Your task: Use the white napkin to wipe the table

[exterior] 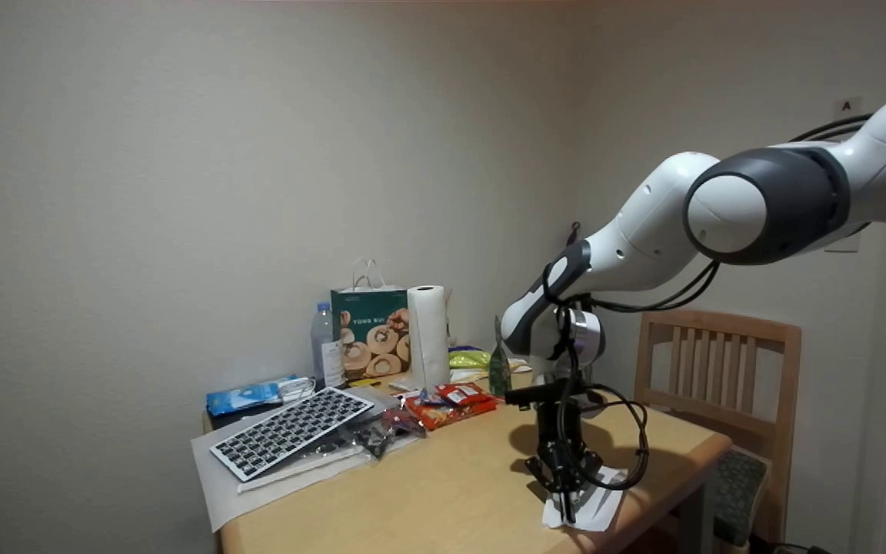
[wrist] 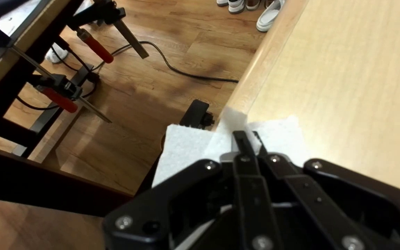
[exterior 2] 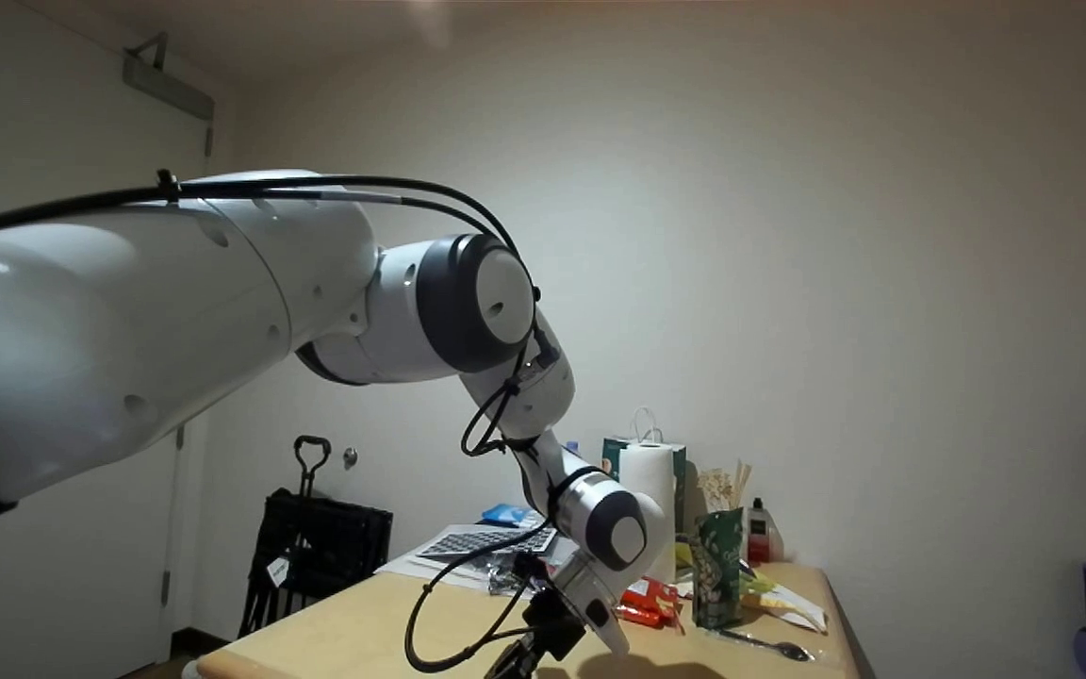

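Note:
My gripper (wrist: 249, 134) is shut on the white napkin (wrist: 186, 144), pinching a fold that sticks up past the fingertips. Loose parts of the napkin spread to both sides; in the wrist view the left part hangs past the edge of the table (wrist: 352, 80) and the right part lies over its top. In an exterior view the gripper (exterior: 566, 508) slants down at the near right edge of the tan table (exterior: 412, 492), the napkin (exterior: 603, 504) beneath and around its tips. The gripper's lower end is cut off by the bottom border in an exterior view, where the napkin is out of sight.
A keyboard (exterior: 293, 432) on white paper, red snack packets (exterior: 454, 404), a paper towel roll (exterior: 429, 335), a bottle (exterior: 326, 346) and a green bag (exterior: 372, 331) crowd the back. A pouch (exterior 2: 718, 566) and spoon (exterior 2: 774, 646) lie nearby. A chair (exterior: 720, 327) stands beyond.

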You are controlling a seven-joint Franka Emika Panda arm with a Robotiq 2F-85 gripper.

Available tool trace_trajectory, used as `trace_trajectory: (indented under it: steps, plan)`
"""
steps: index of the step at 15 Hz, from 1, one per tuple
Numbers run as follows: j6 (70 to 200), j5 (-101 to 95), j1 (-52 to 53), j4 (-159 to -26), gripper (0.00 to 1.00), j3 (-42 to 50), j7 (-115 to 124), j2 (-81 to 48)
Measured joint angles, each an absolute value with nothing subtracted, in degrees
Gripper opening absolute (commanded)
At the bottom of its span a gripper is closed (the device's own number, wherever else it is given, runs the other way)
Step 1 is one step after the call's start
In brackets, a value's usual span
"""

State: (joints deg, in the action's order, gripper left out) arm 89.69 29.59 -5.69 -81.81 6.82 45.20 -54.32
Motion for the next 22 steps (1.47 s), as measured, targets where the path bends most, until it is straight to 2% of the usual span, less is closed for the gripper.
trace_trajectory:
  steps: [5, 16, 22]
  plan:
    - [94.94, 29.75, -8.94, -82.86, 0.02, 10.87, 48.64, -52.51]
    - [97.93, 29.91, -10.39, -81.67, 0.00, 10.36, 51.78, -52.56]
    - [102.20, 30.94, -19.61, -80.74, 0.02, 13.21, 54.07, -52.61]
